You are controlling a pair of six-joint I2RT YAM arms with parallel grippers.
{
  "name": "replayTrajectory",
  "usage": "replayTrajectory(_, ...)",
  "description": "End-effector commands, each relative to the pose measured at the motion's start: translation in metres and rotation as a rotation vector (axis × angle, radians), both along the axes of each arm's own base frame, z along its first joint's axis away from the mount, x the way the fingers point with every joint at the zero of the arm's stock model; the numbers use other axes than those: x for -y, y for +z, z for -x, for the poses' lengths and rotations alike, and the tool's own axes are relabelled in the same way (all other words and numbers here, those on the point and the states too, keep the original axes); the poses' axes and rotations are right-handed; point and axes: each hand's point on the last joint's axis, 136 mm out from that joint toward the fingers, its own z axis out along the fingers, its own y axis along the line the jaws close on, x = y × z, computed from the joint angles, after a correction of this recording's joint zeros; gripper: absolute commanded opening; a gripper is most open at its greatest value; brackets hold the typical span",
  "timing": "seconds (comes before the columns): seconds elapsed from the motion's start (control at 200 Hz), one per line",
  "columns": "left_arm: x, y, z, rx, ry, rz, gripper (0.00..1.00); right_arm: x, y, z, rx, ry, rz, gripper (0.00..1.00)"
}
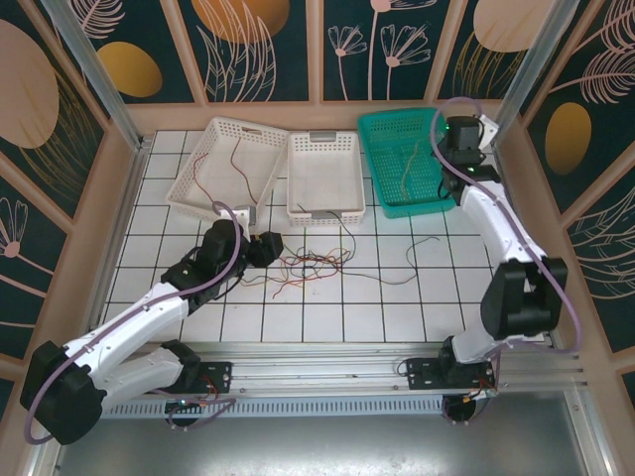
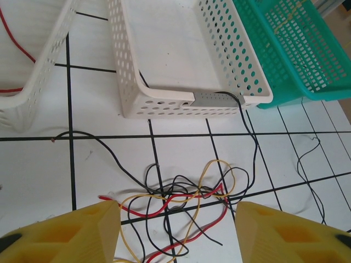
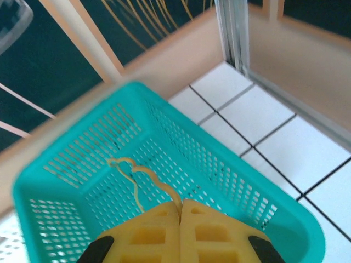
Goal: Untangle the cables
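Top view: tangled thin red, black and yellow cables (image 1: 316,265) lie mid-table before the white perforated basket (image 1: 324,174). Left wrist: left gripper (image 2: 176,211), jaws apart above them. Right wrist: right gripper (image 3: 180,207) closed, apparently pinching a tan wire (image 3: 133,186) over the teal mesh basket (image 3: 219,181).

A loose tangle of cables (image 2: 181,203), red, black and yellow strands crossing, lies flat on the worktop (image 2: 55,175). One black cable (image 2: 255,148) climbs from it over the middle basket's (image 2: 164,101) rim. A separate black wire (image 2: 299,160) lies to its right. A red wire (image 2: 16,41) lies in the left basket (image 2: 38,76). A tan wire (image 3: 134,175) loops in the teal basket (image 3: 219,181), its end apparently pinched by the right gripper (image 3: 180,211).
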Motion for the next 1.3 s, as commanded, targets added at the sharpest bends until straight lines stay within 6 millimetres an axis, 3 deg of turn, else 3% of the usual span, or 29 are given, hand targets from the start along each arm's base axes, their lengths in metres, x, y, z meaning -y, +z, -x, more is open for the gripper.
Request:
replayTrajectory(0.0,-0.002,0.001,0.000,0.010,0.017,0.032,0.59,-0.006,-0.009,-0.015,0.002,0.010,-0.015,0.00)
replayTrajectory(0.31,-0.002,-0.011,0.001,-0.009,0.027,0.037,0.64,-0.018,-0.091,-0.028,-0.173,0.056,-0.021,0.00)
replayTrajectory(0.541,-0.005,-0.021,0.006,-0.031,0.028,0.027,0.65,-0.023,-0.114,-0.028,-0.230,0.074,-0.026,0.00)
replayTrajectory(0.801,-0.010,-0.029,0.011,-0.044,0.036,0.018,0.69,-0.027,-0.104,-0.022,-0.208,0.094,-0.049,0.08)
replayTrajectory(1.291,-0.012,-0.037,0.013,-0.060,0.040,0.015,0.74,-0.029,-0.030,-0.004,-0.061,0.115,-0.065,0.57)
